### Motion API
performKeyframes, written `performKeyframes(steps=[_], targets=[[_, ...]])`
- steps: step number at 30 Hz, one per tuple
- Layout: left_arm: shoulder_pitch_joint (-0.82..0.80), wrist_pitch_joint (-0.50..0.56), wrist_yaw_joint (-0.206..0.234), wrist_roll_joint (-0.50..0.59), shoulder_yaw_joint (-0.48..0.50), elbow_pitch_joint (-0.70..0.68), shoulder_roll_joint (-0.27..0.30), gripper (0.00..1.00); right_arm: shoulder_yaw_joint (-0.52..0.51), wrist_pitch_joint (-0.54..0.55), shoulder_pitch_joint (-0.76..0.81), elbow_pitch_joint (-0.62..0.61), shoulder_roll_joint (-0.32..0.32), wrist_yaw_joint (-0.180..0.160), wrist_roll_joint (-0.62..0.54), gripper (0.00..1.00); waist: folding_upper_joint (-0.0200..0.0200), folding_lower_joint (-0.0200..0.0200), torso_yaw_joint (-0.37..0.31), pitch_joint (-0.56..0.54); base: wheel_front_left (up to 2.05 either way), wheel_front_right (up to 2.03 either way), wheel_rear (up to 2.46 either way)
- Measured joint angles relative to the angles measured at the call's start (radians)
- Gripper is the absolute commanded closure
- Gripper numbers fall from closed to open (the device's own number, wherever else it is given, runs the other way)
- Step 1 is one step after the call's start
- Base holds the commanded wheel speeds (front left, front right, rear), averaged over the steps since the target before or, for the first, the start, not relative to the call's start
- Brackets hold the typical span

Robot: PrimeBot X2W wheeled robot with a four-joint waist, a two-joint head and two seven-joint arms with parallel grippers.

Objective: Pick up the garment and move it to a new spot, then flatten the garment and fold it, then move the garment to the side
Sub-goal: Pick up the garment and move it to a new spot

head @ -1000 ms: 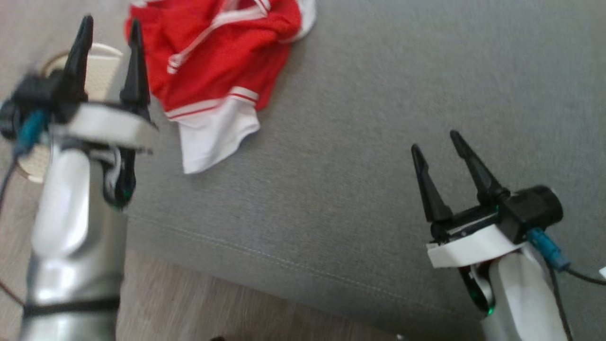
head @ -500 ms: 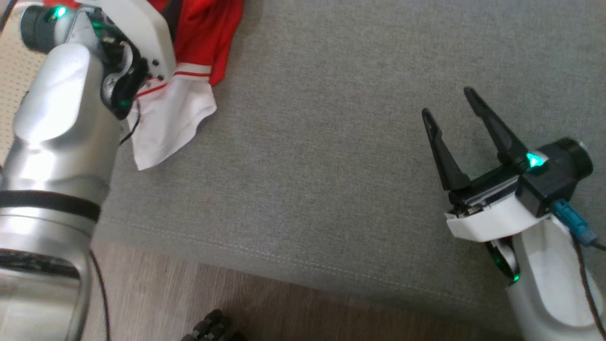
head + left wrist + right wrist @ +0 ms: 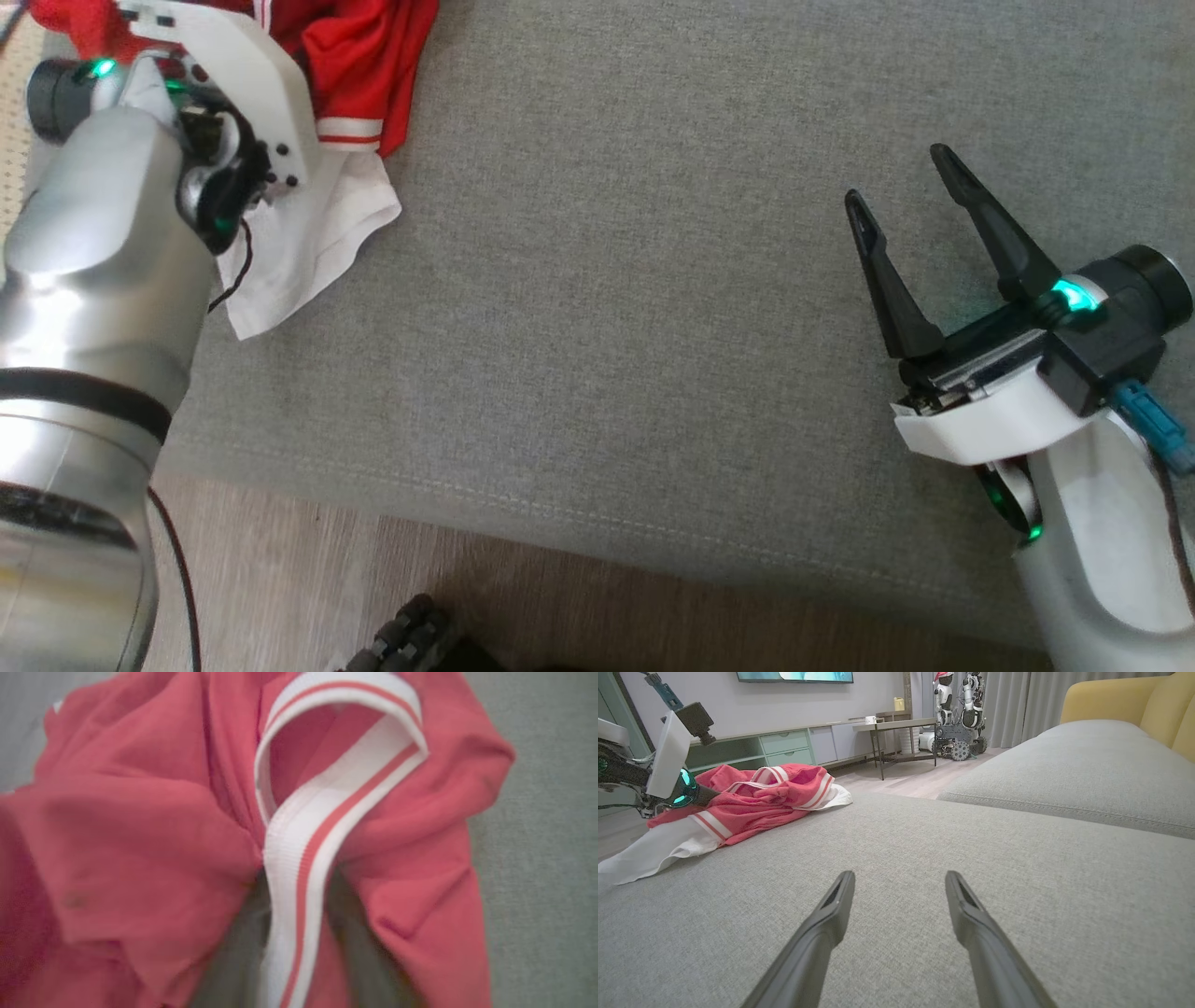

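On the far left of the grey cushion [image 3: 607,280], close to its front seam: red-and-white garment [image 3: 364,56], crumpled, white end [image 3: 308,243] spilling toward the edge. Down among the folds, left gripper [image 3: 703,795], nose into the red cloth. Through the left wrist view, striped rib band [image 3: 299,858] running straight up the middle, dark blurs either side at the bottom; left jaws a little over half open and closing; cannot tell any firm hold. Well apart over bare cushion, right gripper [image 3: 896,177], fingers spread wide, nothing between them.

Step in hand, by judgement: taking hold for the pick-up. Close on the band together with a fold of red beneath, not on the band alone, for fear of slipping on thin ribbing. Bite deep, near the finger roots. Squeeze fully before lifting. Lift straight up, high enough to bring the white end off the cushion, then carry toward the open middle. Keep the right gripper out of the path, ready for flattening. Watch for trailing cloth over the front edge.
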Motion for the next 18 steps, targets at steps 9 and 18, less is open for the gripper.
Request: performKeyframes(steps=[9,18], targets=[[-0.007,-0.287,0.0,-0.045,-0.145,-0.075,0.066,1.0,-0.016,0.0,0.0,0.002,0.035,0.0,0.003,0.0,0.0,0.0,0.0,-0.06,0.0,0.0,0.0],[-0.085,-0.377,-0.001,-0.078,-0.209,-0.21,0.113,1.0,-0.056,0.0,0.007,-0.005,0.099,0.0,0.003,0.0,0.0001,0.0,-0.024,-0.147,0.0,0.0,0.0]])
